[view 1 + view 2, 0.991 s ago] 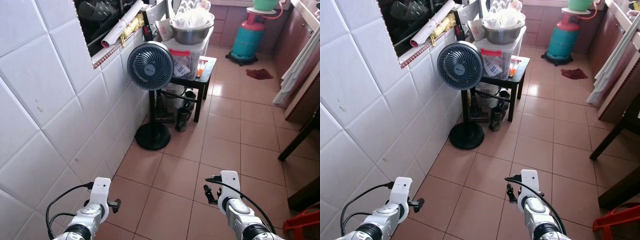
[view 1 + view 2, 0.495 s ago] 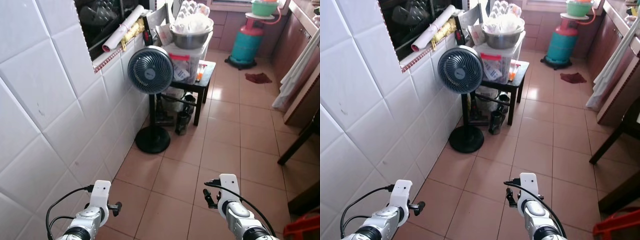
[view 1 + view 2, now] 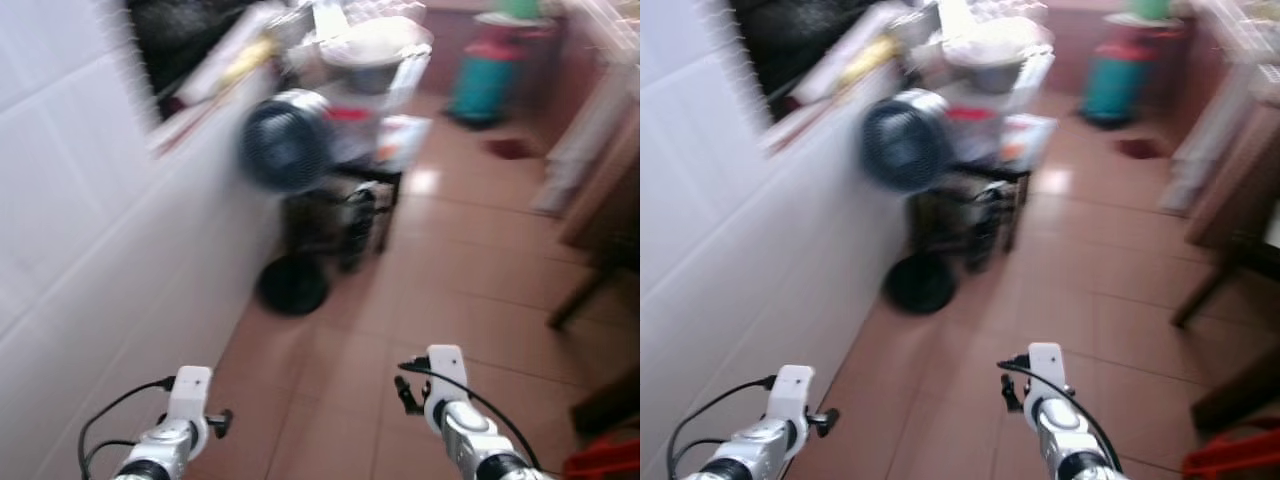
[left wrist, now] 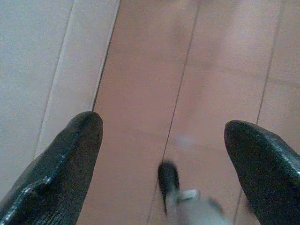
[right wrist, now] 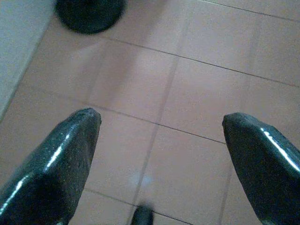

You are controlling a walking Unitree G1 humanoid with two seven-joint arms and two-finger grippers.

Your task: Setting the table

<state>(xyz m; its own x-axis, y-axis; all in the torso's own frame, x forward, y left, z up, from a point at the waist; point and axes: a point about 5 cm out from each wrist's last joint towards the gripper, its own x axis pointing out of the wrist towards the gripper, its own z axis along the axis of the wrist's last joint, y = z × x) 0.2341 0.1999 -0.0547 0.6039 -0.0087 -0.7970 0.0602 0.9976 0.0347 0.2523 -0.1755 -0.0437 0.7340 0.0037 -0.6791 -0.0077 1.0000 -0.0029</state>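
Both silver arms hang low in front of me over the reddish tiled floor (image 3: 470, 260). My left gripper (image 4: 164, 140) is open, its two black fingers wide apart with floor tiles, the foot of the white wall and a blurred dark and whitish object showing between them. My right gripper (image 5: 159, 140) is open too and holds nothing, with bare tiles below it. The left wrist (image 3: 175, 435) and right wrist (image 3: 455, 410) show at the bottom of the blurred head views. No tableware is close to either gripper.
A white tiled wall (image 3: 90, 250) runs along my left. Ahead stand a black pedestal fan (image 3: 285, 150) and a small dark table (image 3: 385, 160) stacked with a box and a metal bowl (image 3: 375, 50). A teal gas cylinder (image 3: 485, 85) stands further back, and dark furniture legs (image 3: 585, 290) are on the right.
The whole head view has shifted and blurred, so the camera is moving. Both arms hang as before with their grippers open.
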